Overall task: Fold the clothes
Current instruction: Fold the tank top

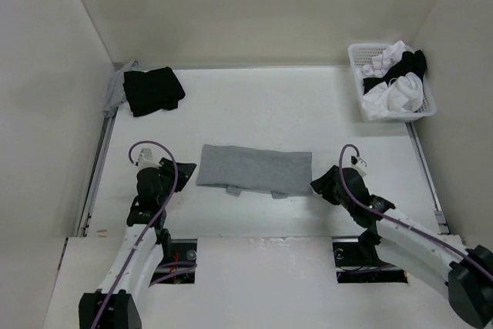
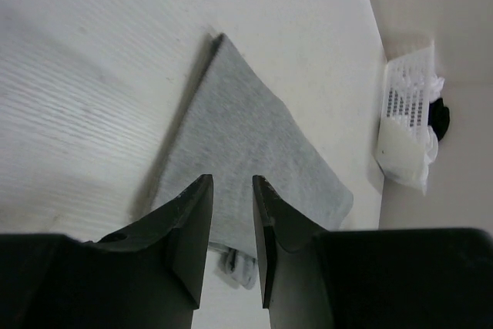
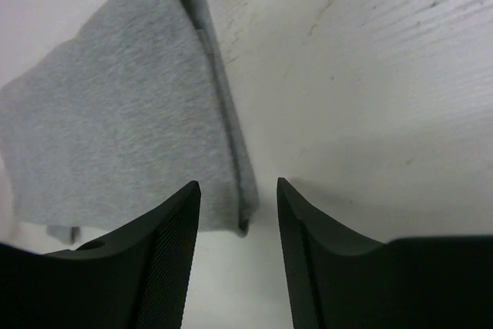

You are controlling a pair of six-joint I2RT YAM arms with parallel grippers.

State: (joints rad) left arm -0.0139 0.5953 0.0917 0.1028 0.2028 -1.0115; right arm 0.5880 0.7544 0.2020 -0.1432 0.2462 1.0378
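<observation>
The clothes (image 1: 254,169), a light-grey top, lie folded into a flat long rectangle at the middle of the table, with two small tabs of fabric poking out along the near edge. My left gripper (image 1: 181,169) sits at the rectangle's left end, jaws apart and holding nothing. In the left wrist view the grey fabric (image 2: 246,136) lies beyond the left gripper (image 2: 232,181). My right gripper (image 1: 317,185) is at the right end, open. In the right wrist view the right gripper (image 3: 237,184) is partly open, with the near right corner of the clothes (image 3: 115,113) lying on the table between the fingers, untouched.
A black folded garment (image 1: 154,90) lies at the back left on a bit of grey cloth (image 1: 117,88). A white basket (image 1: 391,82) with white and black bundled clothes stands at the back right, also seen as the basket (image 2: 404,113). Walls enclose three sides.
</observation>
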